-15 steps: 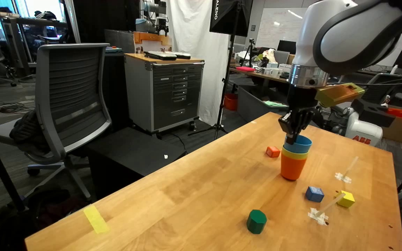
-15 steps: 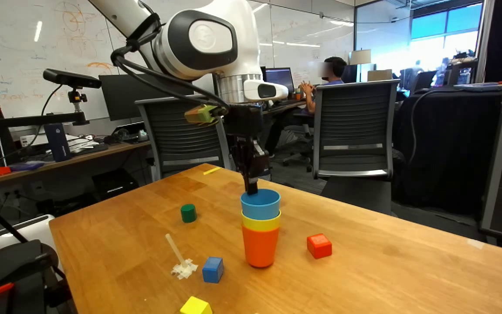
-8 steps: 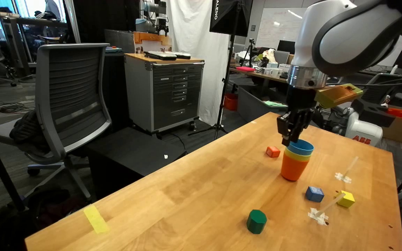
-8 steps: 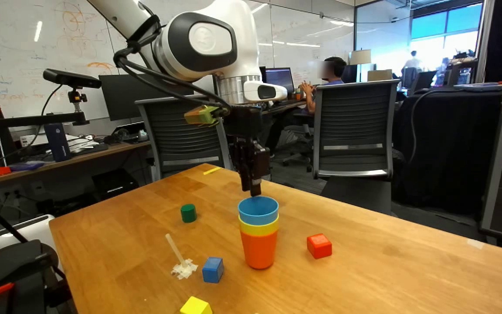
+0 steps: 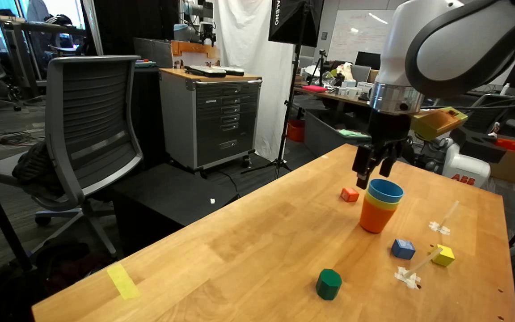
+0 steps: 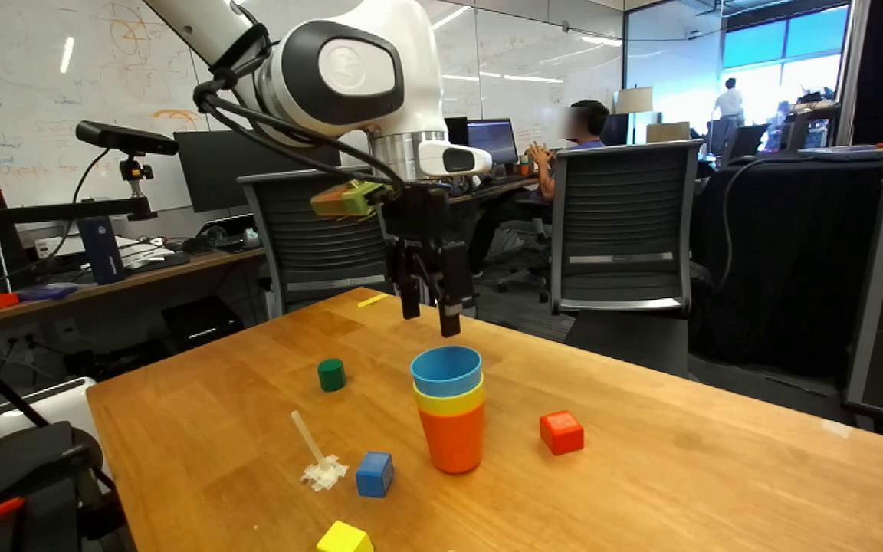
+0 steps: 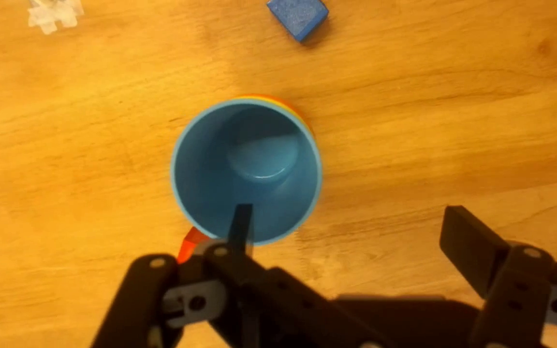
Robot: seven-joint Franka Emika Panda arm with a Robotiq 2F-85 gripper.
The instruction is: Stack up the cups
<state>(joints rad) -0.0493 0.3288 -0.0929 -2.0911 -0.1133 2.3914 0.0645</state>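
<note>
- Tape (image 6: 324, 476) sits around the foot of a thin stick (image 6: 309, 438).
- Next, a green block (image 6: 332, 375) and a yellow block (image 6: 344, 538).
- Then a blue block (image 6: 375, 474).
- The pincer (image 6: 431, 323) hangs, spread wide.
- Near it, on the table (image 6: 641, 468), a blue cup (image 6: 446, 373) sits in a yellow cup (image 6: 450, 404), and that in an orange cup (image 6: 453, 440).
- A red block (image 6: 562, 432) sits near the orange cup.

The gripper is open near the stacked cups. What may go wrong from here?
The gripper hangs open close to the blue cup; a downward or sideways move might knock it. The cup stack appears slightly tilted, so even a light touch could perhaps topple it. If it fell, it might roll into the nearby red block.
</note>
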